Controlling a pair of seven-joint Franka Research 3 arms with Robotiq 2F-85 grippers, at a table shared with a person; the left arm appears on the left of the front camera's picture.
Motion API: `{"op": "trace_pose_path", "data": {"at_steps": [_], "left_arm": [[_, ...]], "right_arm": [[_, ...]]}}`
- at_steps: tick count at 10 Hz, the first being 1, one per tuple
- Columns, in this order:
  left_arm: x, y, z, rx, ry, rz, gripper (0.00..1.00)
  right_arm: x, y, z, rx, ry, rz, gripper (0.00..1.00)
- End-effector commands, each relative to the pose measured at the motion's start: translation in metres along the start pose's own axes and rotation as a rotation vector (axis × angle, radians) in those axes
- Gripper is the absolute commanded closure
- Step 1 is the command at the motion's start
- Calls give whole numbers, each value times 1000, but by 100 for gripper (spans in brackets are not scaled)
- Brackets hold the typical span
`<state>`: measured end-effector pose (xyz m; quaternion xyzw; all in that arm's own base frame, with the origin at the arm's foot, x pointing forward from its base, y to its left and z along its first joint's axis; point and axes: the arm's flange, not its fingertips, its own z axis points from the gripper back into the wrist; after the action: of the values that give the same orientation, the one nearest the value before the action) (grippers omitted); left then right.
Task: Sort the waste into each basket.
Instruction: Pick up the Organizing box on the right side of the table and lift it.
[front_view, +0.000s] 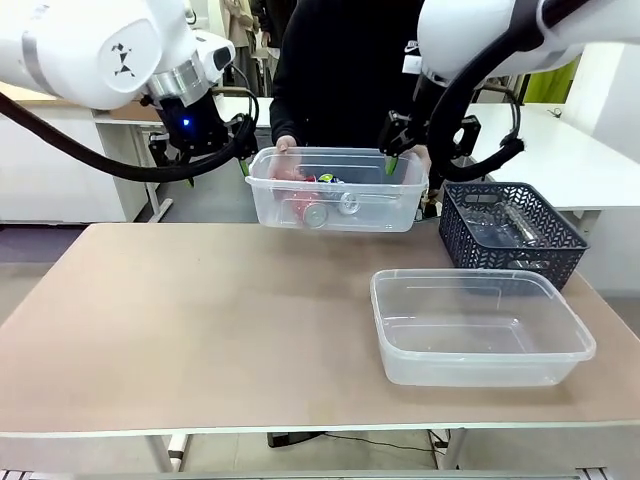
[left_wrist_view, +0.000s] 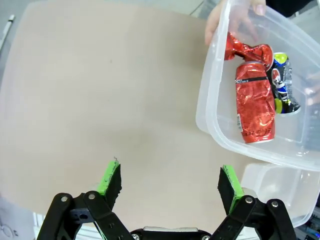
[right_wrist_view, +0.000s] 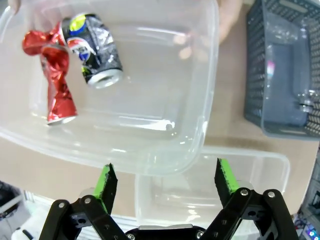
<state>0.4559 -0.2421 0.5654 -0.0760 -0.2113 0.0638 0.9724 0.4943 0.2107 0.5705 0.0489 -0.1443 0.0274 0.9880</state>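
Inside held tub (right_wrist_view: 200, 75) | crushed red can (right_wrist_view: 57, 87) | Pepsi-logo can (right_wrist_view: 95, 47)

Even, bright overhead lighting; no hard shadows on the table (front_view: 200, 320), only a soft one under the near clear tub (front_view: 480, 325). White arm casings near-overexposed at the front view's top corners. Glare streaks on the held tub (right_wrist_view: 150, 100) walls and the crushed red can (left_wrist_view: 255, 102). Both wrist views show wide-angle bowing at edges; finger pads (left_wrist_view: 111, 177) slightly soft.
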Motion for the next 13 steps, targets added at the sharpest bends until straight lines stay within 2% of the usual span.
{"op": "trace_pose_path", "data": {"at_steps": [1,5,6,7,8,9,10,11,12,13], "left_arm": [[0,1,3,4,-8,7,0],[0,0,0,0,-1,0,0],[-30,-9,13,-9,19,20,0],[-66,-21,20,5,87,84,0],[-97,-38,19,-3,139,103,0],[-127,-68,12,-7,203,65,0],[-144,-99,0,-53,250,-18,0],[-154,-129,-16,-60,219,-64,0],[-163,-156,-33,-77,230,-109,0],[-163,-170,-41,-46,223,-93,0]], "right_arm": [[0,-1,1,18,-15,-3,0],[0,0,1,1,-3,0,0],[-39,-11,13,55,65,87,0],[-78,-33,27,69,93,106,0],[-114,-64,41,64,112,86,0],[-147,-103,50,-9,128,-19,0],[-172,-134,50,-6,141,-71,0],[-193,-154,44,-102,153,-146,0],[-206,-162,38,-157,161,-169,0],[-203,-157,34,-188,94,-201,0]]}}
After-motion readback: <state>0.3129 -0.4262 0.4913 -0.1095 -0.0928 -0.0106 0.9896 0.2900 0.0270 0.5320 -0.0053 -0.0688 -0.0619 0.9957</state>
